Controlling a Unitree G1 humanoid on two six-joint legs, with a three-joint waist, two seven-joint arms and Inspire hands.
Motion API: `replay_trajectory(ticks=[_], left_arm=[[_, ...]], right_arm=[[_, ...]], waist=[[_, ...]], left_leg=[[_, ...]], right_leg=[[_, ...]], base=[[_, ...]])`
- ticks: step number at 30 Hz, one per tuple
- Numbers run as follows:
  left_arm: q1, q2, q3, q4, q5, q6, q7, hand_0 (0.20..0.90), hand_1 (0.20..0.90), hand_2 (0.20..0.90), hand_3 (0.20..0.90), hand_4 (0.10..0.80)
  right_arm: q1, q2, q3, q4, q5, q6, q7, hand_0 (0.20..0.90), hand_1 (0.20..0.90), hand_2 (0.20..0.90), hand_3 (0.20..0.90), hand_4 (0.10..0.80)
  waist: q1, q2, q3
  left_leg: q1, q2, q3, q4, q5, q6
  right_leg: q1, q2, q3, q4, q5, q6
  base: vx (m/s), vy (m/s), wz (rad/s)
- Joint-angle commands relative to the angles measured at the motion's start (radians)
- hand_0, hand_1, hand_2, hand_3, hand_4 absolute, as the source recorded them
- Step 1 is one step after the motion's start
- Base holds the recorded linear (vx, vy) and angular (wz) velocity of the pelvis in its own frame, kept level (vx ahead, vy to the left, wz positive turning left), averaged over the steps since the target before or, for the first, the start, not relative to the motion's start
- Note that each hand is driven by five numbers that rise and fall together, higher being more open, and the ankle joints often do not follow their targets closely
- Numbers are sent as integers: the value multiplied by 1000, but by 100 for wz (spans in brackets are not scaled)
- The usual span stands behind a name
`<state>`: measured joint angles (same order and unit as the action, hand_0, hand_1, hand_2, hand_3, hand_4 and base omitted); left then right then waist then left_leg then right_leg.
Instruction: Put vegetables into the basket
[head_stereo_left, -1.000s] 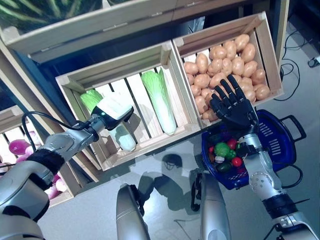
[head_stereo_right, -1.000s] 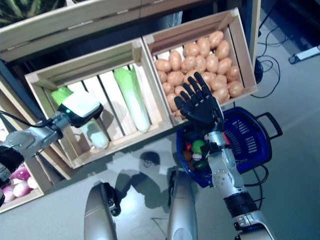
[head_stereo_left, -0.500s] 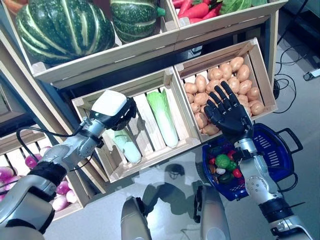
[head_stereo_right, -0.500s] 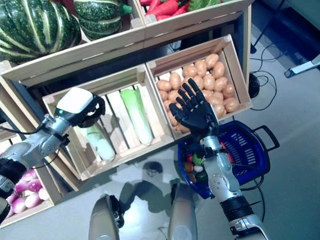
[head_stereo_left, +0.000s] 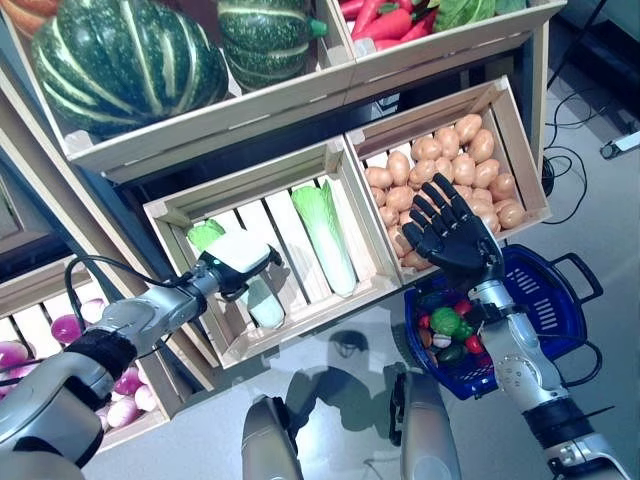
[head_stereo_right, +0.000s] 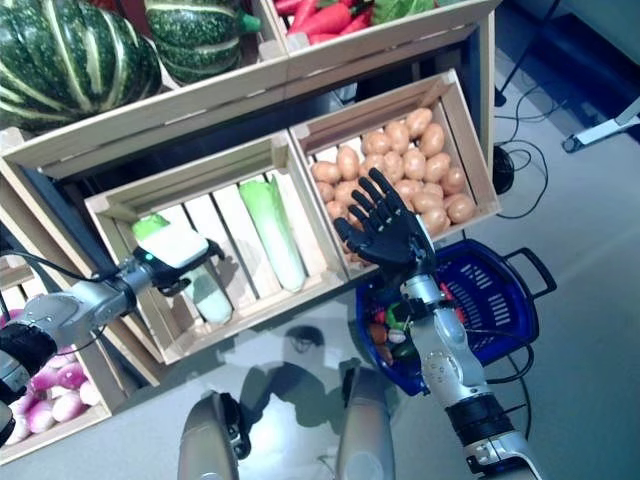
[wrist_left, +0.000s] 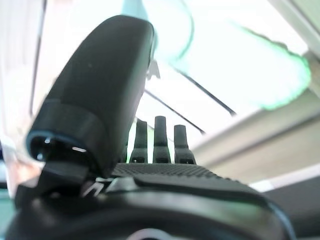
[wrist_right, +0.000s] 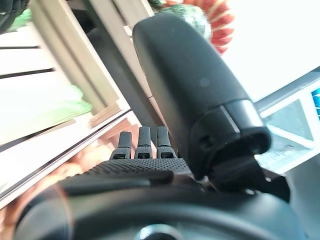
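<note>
Two napa cabbages lie in a slatted wooden crate (head_stereo_left: 300, 312). My left hand (head_stereo_left: 240, 262), under its white cover, rests over the left cabbage (head_stereo_left: 264, 304), whose green top (head_stereo_left: 205, 236) shows behind it. In the left wrist view the fingers (wrist_left: 160, 141) stretch straight toward the pale cabbage (wrist_left: 240, 65), so the hand is open. The second cabbage (head_stereo_left: 323, 236) lies free further right. My right hand (head_stereo_left: 450, 232) hovers open with its fingers spread, empty, above the blue basket (head_stereo_left: 545, 300). The basket holds several small vegetables (head_stereo_left: 446, 326).
A crate of potatoes (head_stereo_left: 450, 160) sits behind my right hand. Striped green pumpkins (head_stereo_left: 130, 60) and red vegetables (head_stereo_left: 385, 20) fill the shelf above. Purple onions (head_stereo_left: 120, 388) lie in a low crate at the left. The basket stands on the grey floor before the shelves.
My left hand stayed over the left cabbage. My right hand stayed above the basket. The camera tilted up earlier, which brought the upper shelf into view.
</note>
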<state>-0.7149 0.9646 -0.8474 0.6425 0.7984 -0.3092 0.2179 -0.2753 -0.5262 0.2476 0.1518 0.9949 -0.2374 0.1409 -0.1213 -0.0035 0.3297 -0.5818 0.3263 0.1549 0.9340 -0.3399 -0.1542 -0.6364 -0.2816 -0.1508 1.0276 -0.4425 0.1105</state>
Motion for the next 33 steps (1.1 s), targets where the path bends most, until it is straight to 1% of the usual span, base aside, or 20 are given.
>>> replay_trajectory(ticks=[1,4,7,11,16,17,18,21,28,31,33], left_arm=[[-144,93,-3,-20,36,52,13,900,900,900,900,800],[-180,109,-28,2,42,67,24,900,900,900,900,800],[-201,117,-36,18,26,63,68,900,900,900,900,800],[-212,113,-18,9,11,79,107,900,900,900,900,800],[-233,110,-11,12,49,79,136,900,900,900,900,800],[-241,108,-13,19,63,73,134,900,900,900,900,800],[-242,108,-15,19,64,72,132,900,900,900,900,800],[-266,106,-32,26,85,79,105,900,900,900,900,800],[-299,93,-49,48,111,88,121,900,900,900,900,800],[-318,100,-59,40,105,89,71,900,900,900,900,800],[-324,94,-62,57,106,90,42,900,900,900,900,800]], right_arm=[[-82,-28,-24,-82,59,-69,15,900,900,900,900,800],[-98,-59,-15,-86,80,-71,3,900,900,900,900,800],[-103,-75,-12,-86,99,-76,1,900,900,900,900,800],[-92,-77,-15,-92,99,-89,-5,900,900,900,900,800],[-105,-77,-17,-83,96,-98,-3,900,900,900,900,800],[-106,-77,-17,-78,94,-105,-1,900,900,900,900,800],[-105,-77,-17,-77,93,-106,0,900,900,900,900,800],[-111,-83,-21,-72,91,-116,-3,900,900,900,900,800],[-121,-95,-41,-68,95,-133,-14,900,900,900,900,800],[-124,-109,-60,-76,91,-154,-23,900,900,900,900,800],[-127,-113,-75,-77,94,-162,-26,900,900,900,900,800]], waist=[[-3,-14,-19],[-4,-17,-1],[-5,-20,12],[-5,-20,29],[-6,-19,39],[-7,-18,42],[-7,-18,41],[-10,-19,53],[-12,-23,78],[-10,-25,95],[-10,-28,106]], left_leg=[[-38,-15,15,-57,58,58],[-78,-11,3,-34,60,52],[-111,-9,-7,-15,61,47],[-151,-10,-14,11,56,44],[-190,-6,-19,45,46,41],[-198,-4,-19,55,40,40],[-193,-3,-24,75,9,32],[-231,3,-32,125,-10,28],[-329,20,-53,221,-33,26],[-400,29,-73,280,-45,26],[-450,32,-87,319,-52,27]], right_leg=[[15,-68,-15,-105,172,29],[-23,-69,-11,-85,171,29],[-52,-68,-6,-68,170,28],[-92,-67,-4,-41,162,27],[-129,-67,-6,-7,147,24],[-136,-68,-5,2,141,23],[-131,-70,1,19,114,34],[-165,-73,8,65,93,32],[-260,-83,19,168,58,28],[-327,-90,30,232,42,26],[-378,-94,37,281,30,24]], base=[[-40,-27,5],[-62,-36,2],[-61,-42,0],[-60,-37,5],[-47,-2,2],[57,11,2],[54,10,2],[0,12,5],[-40,14,6],[-52,12,4],[-54,8,3]])
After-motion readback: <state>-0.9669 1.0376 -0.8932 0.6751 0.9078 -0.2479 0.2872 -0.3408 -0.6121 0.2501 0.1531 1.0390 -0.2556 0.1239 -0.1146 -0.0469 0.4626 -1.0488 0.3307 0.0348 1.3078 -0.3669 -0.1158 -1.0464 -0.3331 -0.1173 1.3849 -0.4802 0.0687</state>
